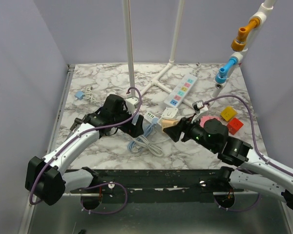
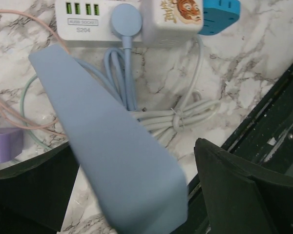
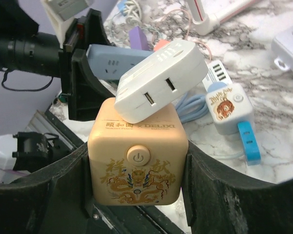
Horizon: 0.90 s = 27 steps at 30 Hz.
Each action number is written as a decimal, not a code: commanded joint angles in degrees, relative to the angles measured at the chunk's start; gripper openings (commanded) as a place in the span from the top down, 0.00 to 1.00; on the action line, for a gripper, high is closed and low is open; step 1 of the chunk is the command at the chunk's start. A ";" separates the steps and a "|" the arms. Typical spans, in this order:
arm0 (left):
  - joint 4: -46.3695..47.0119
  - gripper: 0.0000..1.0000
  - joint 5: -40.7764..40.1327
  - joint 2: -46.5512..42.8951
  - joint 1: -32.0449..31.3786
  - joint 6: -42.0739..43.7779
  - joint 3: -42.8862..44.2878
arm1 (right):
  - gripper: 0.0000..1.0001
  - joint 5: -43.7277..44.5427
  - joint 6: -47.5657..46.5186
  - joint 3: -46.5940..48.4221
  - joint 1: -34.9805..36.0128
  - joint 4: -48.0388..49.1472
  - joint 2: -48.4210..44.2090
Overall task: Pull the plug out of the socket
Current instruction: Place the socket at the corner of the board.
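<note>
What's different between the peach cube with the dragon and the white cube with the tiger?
The peach cube is clamped in the right gripper, held up; the white cube lies on the marble table. The peach cube carries a white adapter on top; the white cube has a blue plug at its side. Both are cubes with a round button and an animal drawing.

Both arms share a build: white shells over the long links, black cylindrical joints. The left arm (image 1: 73,148) at lower left and the right arm (image 1: 268,168) at lower right each trail a purple cable (image 1: 229,96) looping off the wrist. The left gripper (image 1: 136,127) and right gripper (image 1: 175,129) are matte black, with broad wedge-shaped fingers (image 3: 224,195).
</note>
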 commanded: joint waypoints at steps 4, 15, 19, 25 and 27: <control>-9.26 0.02 15.73 -5.62 1.16 11.52 8.79 | 0.89 -13.36 -20.07 5.08 0.26 2.56 1.67; -33.86 0.02 35.24 -12.01 7.18 34.29 19.23 | 0.89 -24.01 -40.59 9.51 0.26 3.76 10.99; -30.33 0.01 39.68 -13.60 7.45 36.46 17.73 | 0.91 -29.02 -44.87 11.76 0.29 4.71 12.48; -36.01 0.02 47.19 -6.25 7.54 45.09 26.22 | 0.96 -30.27 -51.73 17.58 3.25 -0.78 16.60; -38.09 0.01 47.99 -3.28 7.65 46.49 29.84 | 0.97 -28.72 -54.22 19.26 4.84 -3.70 17.83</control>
